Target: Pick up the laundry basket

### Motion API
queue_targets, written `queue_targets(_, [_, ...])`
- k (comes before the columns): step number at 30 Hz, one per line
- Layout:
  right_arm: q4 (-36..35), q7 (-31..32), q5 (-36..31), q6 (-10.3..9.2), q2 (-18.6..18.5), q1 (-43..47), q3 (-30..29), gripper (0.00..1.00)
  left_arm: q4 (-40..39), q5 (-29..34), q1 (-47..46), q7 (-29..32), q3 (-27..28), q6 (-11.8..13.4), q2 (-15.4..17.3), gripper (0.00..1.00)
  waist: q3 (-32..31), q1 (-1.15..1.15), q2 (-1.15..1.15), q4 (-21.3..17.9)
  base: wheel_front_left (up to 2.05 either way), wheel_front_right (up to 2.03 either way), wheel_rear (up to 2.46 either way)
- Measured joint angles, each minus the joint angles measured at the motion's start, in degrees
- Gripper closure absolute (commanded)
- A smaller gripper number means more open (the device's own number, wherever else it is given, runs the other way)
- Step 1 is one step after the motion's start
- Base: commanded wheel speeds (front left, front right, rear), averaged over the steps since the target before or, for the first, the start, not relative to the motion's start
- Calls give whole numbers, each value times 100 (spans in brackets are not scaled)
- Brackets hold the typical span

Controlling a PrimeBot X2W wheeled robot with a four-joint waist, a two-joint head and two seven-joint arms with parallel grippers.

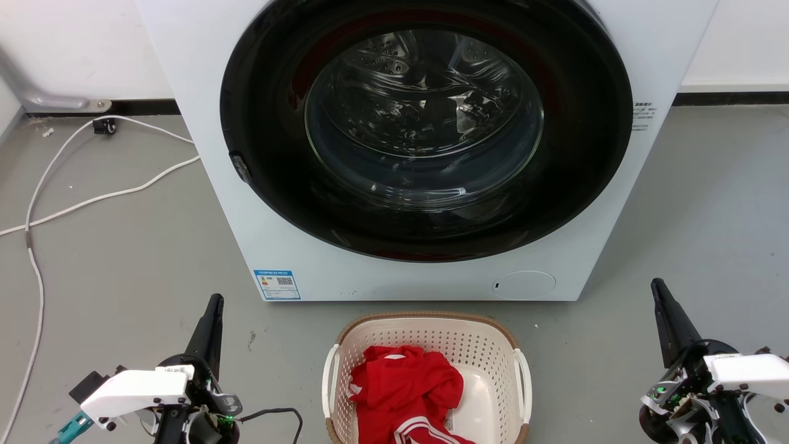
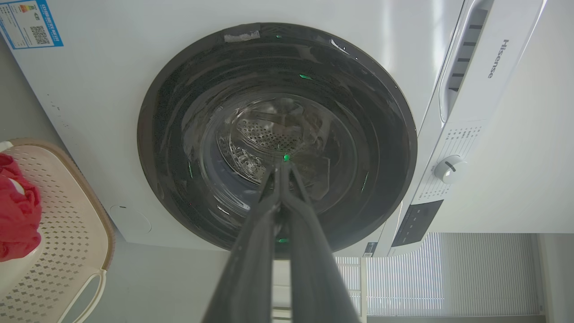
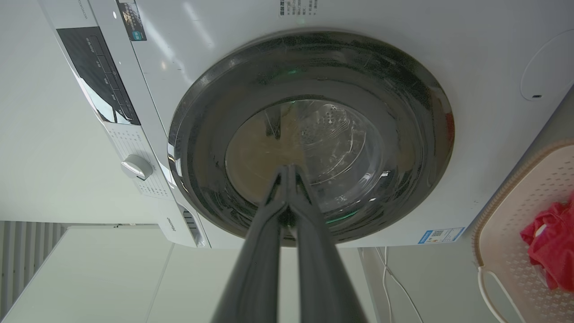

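The cream laundry basket [image 1: 493,351] with a brown rim and white side handles stands on the floor at the bottom centre, just in front of the washing machine. It holds a red garment [image 1: 404,394]. My left gripper [image 1: 215,303] is shut and empty, well to the basket's left. My right gripper [image 1: 657,287] is shut and empty, well to its right. Both point at the machine. The basket [image 2: 67,215] sits at the left edge of the left wrist view, past my left gripper [image 2: 282,167]. In the right wrist view the basket [image 3: 515,211] is at the right edge, beside my right gripper [image 3: 287,169].
A white front-loading washing machine [image 1: 216,154] with a closed dark round door [image 1: 425,123] stands close behind the basket. White cables [image 1: 92,197] trail over the grey floor at the left. Bare floor lies on both sides of the basket.
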Motion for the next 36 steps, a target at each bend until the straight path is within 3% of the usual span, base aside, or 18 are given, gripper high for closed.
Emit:
queue_targets(28, [0,0,0,0,0,0,0,100,0,0,-1,-1,0,0,0,100,0,0,0,0,0,0,0])
queue_targets(29, [0,0,0,0,0,0,0,0,0,0,-1,0,0,0,0,0,0,0,0,0,0,0,0])
queue_targets(36, [291,-16,-1,-1,21,320,14,0,303,-3,301,-21,-32,7,-46,0,1,0,0,0,0,0,0])
